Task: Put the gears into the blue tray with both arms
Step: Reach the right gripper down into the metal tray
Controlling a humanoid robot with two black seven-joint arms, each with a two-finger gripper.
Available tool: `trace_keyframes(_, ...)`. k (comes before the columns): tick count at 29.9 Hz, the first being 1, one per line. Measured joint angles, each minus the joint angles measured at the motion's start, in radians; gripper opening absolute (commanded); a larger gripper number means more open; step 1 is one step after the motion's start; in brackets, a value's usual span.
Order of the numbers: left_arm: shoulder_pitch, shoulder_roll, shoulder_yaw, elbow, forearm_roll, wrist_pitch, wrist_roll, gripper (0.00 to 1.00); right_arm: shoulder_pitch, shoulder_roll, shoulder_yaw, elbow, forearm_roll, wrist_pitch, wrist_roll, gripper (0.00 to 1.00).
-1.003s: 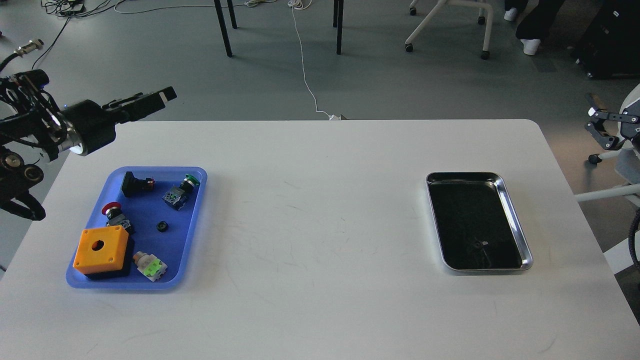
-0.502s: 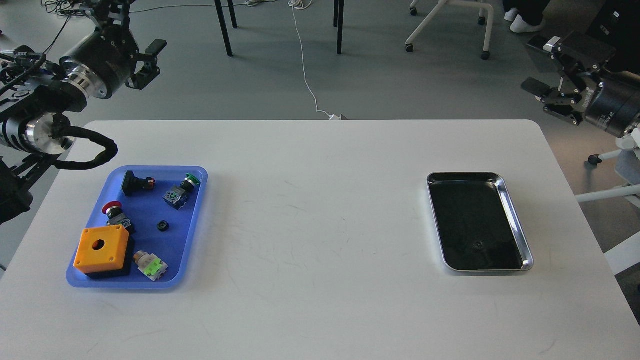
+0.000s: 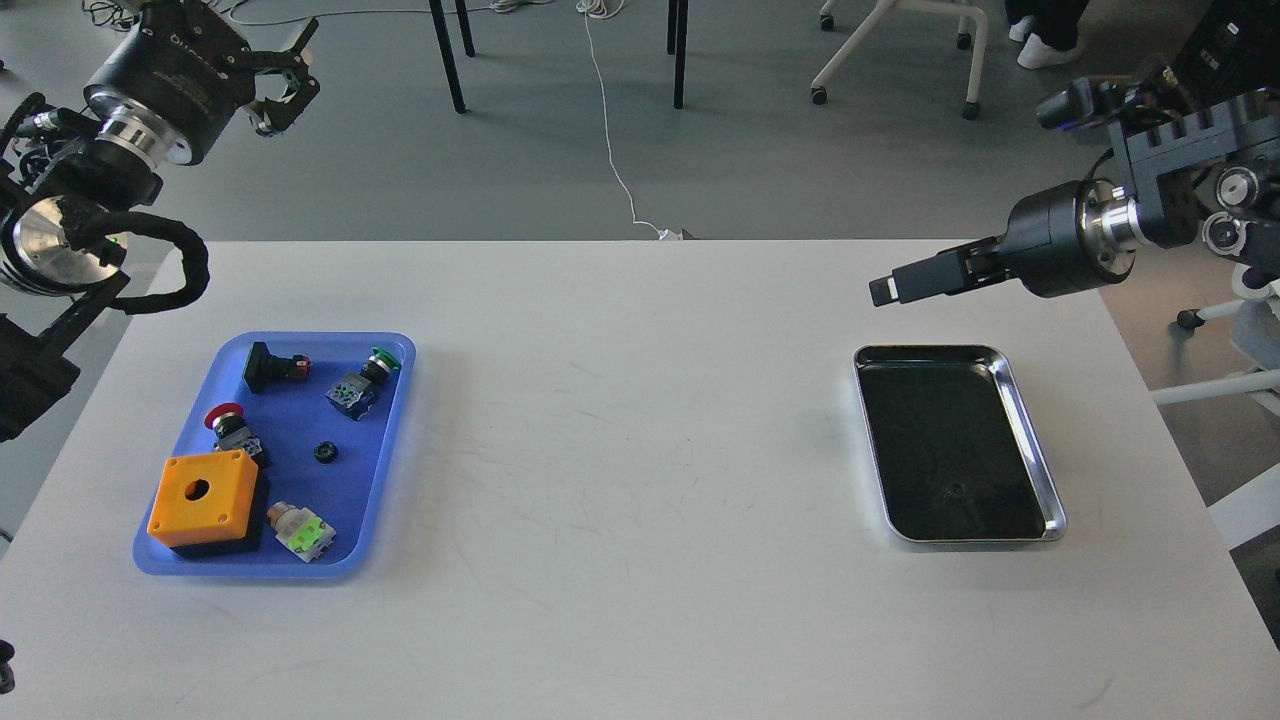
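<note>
- Left gripper point(image 3: 288, 72): far left, raised beyond the table's far edge; fingers spread, holding nothing.
- Right gripper point(image 3: 893, 288): far right, above the table, just beyond the silver tray point(image 3: 1030, 445); seen edge-on, jaw state cannot be told.
- Gear point(image 3: 324, 453): one, lying inside the blue tray point(image 3: 385, 470), left side, among switches and an orange box point(image 3: 203, 496).
- Silver tray: a small dark object near its near end, too faint to identify.

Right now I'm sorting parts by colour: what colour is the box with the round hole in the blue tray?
Orange box, on a black base; head view.
</note>
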Motion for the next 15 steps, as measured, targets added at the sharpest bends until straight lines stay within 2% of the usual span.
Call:
trace_keyframes(7,0.026,0.007,-0.03,-0.001,0.0,-0.033,0.0,0.98,-0.035,0.038,-0.124,-0.003,-0.155,-0.001,0.013,0.92)
trace_keyframes(11,0.034,0.007,-0.033,-0.001,0.0,-0.039,-0.005,0.98,-0.079,0.059,-0.137,-0.023,-0.166,-0.008,0.013,0.78)
trace_keyframes(15,0.035,0.007,-0.046,-0.001,0.0,-0.04,-0.006,0.98,-0.141,0.079,-0.138,-0.06,-0.166,-0.041,0.013,0.72)
